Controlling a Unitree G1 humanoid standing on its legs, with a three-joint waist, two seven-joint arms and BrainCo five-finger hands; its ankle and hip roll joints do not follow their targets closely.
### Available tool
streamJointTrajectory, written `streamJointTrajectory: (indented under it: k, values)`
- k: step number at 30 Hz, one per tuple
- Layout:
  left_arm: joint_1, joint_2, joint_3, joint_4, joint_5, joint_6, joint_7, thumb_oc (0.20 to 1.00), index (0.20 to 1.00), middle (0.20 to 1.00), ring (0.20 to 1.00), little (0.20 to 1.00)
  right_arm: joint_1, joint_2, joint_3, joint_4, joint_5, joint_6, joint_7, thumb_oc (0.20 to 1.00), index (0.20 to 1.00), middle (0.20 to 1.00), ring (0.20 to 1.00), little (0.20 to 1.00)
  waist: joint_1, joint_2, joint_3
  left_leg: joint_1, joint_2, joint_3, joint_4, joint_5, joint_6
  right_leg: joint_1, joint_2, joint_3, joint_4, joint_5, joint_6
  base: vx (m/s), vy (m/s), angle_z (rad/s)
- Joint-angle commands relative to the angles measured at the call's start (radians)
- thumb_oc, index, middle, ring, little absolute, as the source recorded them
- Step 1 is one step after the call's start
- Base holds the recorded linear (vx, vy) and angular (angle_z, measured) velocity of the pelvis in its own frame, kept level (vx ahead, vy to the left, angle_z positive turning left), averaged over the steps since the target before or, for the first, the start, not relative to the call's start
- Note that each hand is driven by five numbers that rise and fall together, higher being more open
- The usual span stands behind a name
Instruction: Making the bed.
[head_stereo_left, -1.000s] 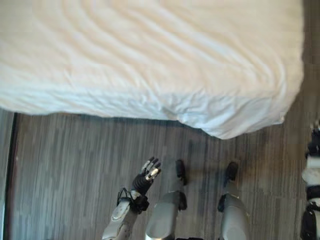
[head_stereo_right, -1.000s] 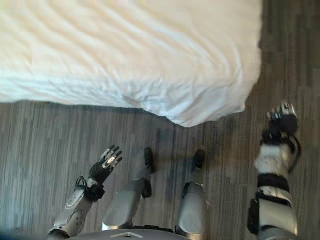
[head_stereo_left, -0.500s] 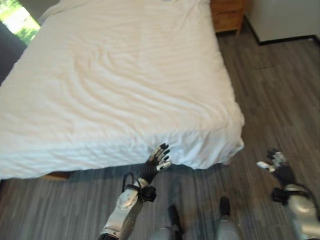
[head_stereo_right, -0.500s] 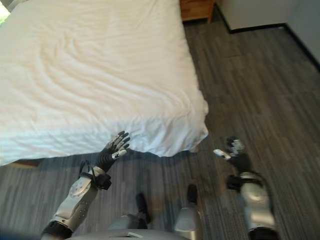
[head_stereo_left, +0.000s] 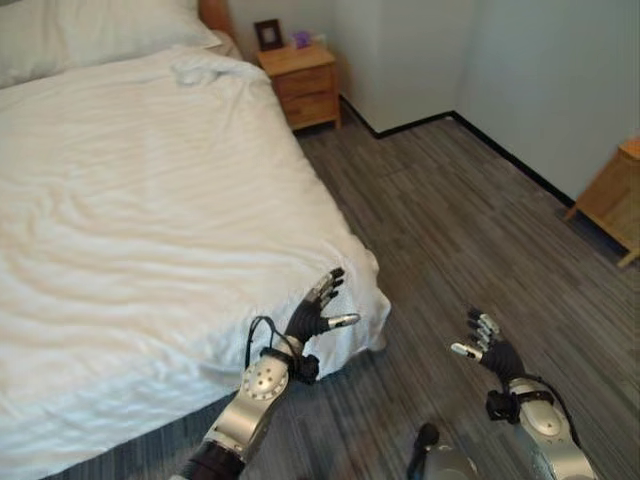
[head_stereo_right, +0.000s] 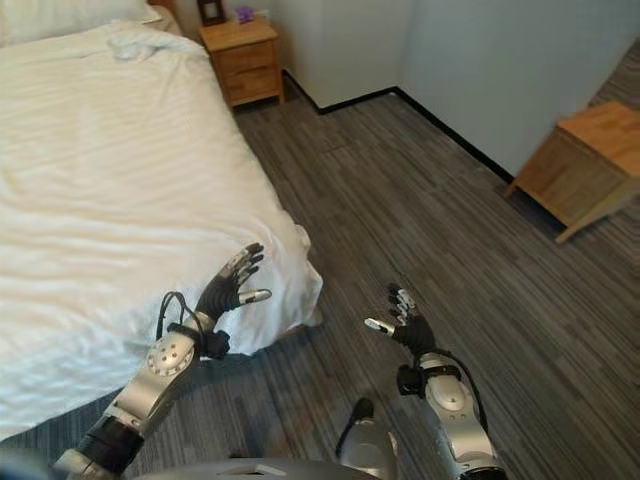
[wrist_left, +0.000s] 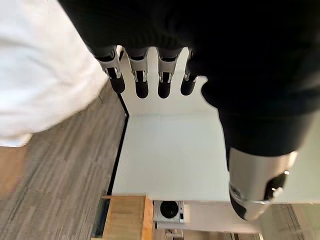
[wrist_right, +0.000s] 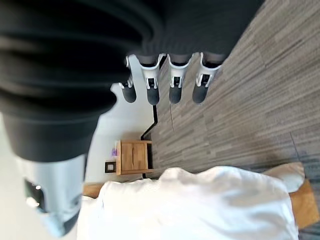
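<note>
Left hand (head_stereo_left: 318, 315) hangs with its fingers straight and spread, thumb out to the side, holding nothing, right in front of the near corner of the bed (head_stereo_left: 150, 230). Beyond the fingertips the white sheet (head_stereo_right: 110, 190) drapes over that corner and down the mattress side, rumpled along the hanging edge and lined with shallow creases across the top. Whether the fingertips touch the cloth cannot be told. To the right of this hand, well apart from it, the right hand (head_stereo_right: 405, 325) is raised over the grey plank floor (head_stereo_left: 470, 230), its fingers likewise straight and apart, empty. Between the two hands the floor lies bare, and past the right hand it runs open to a pale wall with a dark skirting strip. Far beyond the left hand, along the bed's right edge, one wooden nightstand (head_stereo_left: 300, 85) stands just beside the head of the bed, with a small dark frame (head_stereo_left: 268, 33) and a small purple object on top. One pillow (head_stereo_left: 90, 35) lies at the head. Off past the right hand, one more wooden cabinet (head_stereo_right: 580, 165) stands by the wall.
</note>
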Motion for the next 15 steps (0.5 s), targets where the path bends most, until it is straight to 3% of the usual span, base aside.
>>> streamJointTrajectory:
  k: [1, 2, 3, 4, 5, 8, 9, 12, 15]
  values:
    - [-0.045, -0.034, 0.023, -0.023, 0.004, -0.077, 0.033, 1.000, 1.000, 1.000, 1.000, 1.000, -0.021, -0.082, 0.019, -0.141, 0.032, -0.071, 0.023, 1.000, 1.000, 1.000, 1.000, 1.000, 0.022, -0.012, 0.050, -0.093, 0.129, -0.171, 0.378, 0.199, -0.079, 0.234, 0.077, 0.030, -0.194, -0.088, 0.016, 0.07, -0.351, -1.14]
    - [-0.046, -0.035, 0.024, -0.022, 0.004, -0.077, 0.033, 1.000, 1.000, 1.000, 1.000, 1.000, -0.021, -0.083, 0.019, -0.142, 0.033, -0.070, 0.023, 1.000, 1.000, 1.000, 1.000, 1.000, 0.020, -0.008, 0.050, -0.101, 0.138, -0.178, 0.390, 0.196, -0.081, 0.235, 0.084, 0.028, -0.198, -0.086, 0.013, 0.02, -0.389, -1.72]
    - [-0.032, -0.034, 0.043, -0.027, 0.003, -0.085, 0.055, 1.000, 1.000, 1.000, 1.000, 1.000, -0.042, -0.128, 0.046, -0.156, 0.018, -0.064, 0.031, 1.000, 1.000, 1.000, 1.000, 1.000, 0.069, -0.040, 0.081, -0.201, 0.044, -0.359, 0.484, 0.140, -0.029, 0.246, 0.092, 0.128, -0.223, -0.095, 0.000, 0.03, -0.139, -1.91]
    - [-0.020, -0.037, 0.060, -0.025, 0.005, -0.096, 0.068, 1.000, 1.000, 1.000, 1.000, 1.000, -0.047, -0.136, 0.058, -0.158, 0.021, -0.060, 0.042, 1.000, 1.000, 1.000, 1.000, 1.000, 0.093, -0.053, 0.090, -0.257, -0.020, -0.445, 0.494, 0.082, -0.010, 0.243, 0.095, 0.190, -0.226, -0.094, 0.001, 0.08, -0.148, -2.35]
    - [-0.014, -0.043, 0.070, -0.022, 0.008, -0.100, 0.074, 1.000, 1.000, 1.000, 1.000, 1.000, -0.053, -0.136, 0.067, -0.157, 0.035, -0.059, 0.053, 1.000, 1.000, 1.000, 1.000, 1.000, 0.109, -0.052, 0.097, -0.277, -0.045, -0.483, 0.479, 0.051, -0.004, 0.241, 0.100, 0.227, -0.228, -0.095, 0.008, 0.14, -0.070, -2.07]
    - [-0.009, -0.053, 0.082, -0.015, 0.019, -0.105, 0.080, 1.000, 1.000, 1.000, 1.000, 1.000, -0.056, -0.127, 0.071, -0.152, 0.111, -0.069, 0.080, 1.000, 1.000, 1.000, 1.000, 1.000, 0.125, -0.048, 0.110, -0.290, -0.046, -0.489, 0.320, 0.023, 0.002, 0.252, 0.100, 0.287, -0.241, -0.097, 0.029, 0.18, -0.006, -1.62]
    - [-0.008, -0.055, 0.087, -0.012, 0.026, -0.106, 0.088, 1.000, 1.000, 1.000, 1.000, 1.000, -0.059, -0.130, 0.077, -0.147, 0.114, -0.073, 0.080, 1.000, 1.000, 1.000, 1.000, 1.000, 0.128, -0.040, 0.115, -0.293, -0.073, -0.488, 0.247, 0.007, 0.008, 0.260, 0.106, 0.302, -0.242, -0.104, 0.034, 0.22, 0.065, -1.15]
    - [-0.001, -0.069, 0.085, -0.002, 0.035, -0.114, 0.096, 1.000, 1.000, 1.000, 1.000, 1.000, -0.068, -0.150, 0.099, -0.136, 0.087, -0.075, 0.086, 1.000, 1.000, 1.000, 1.000, 1.000, 0.155, -0.012, 0.117, -0.338, -0.167, -0.533, 0.075, 0.077, 0.010, 0.271, 0.148, 0.352, -0.242, -0.116, 0.032, 0.22, 0.012, -0.98]
    - [-0.014, -0.076, 0.067, 0.007, 0.047, -0.112, 0.098, 1.000, 1.000, 1.000, 1.000, 1.000, -0.080, -0.154, 0.100, -0.130, 0.076, -0.073, 0.081, 1.000, 1.000, 1.000, 1.000, 1.000, 0.167, 0.001, 0.123, -0.379, -0.198, -0.504, 0.018, 0.126, -0.001, 0.296, 0.173, 0.365, -0.242, -0.146, 0.026, 0.17, -0.033, -0.60]
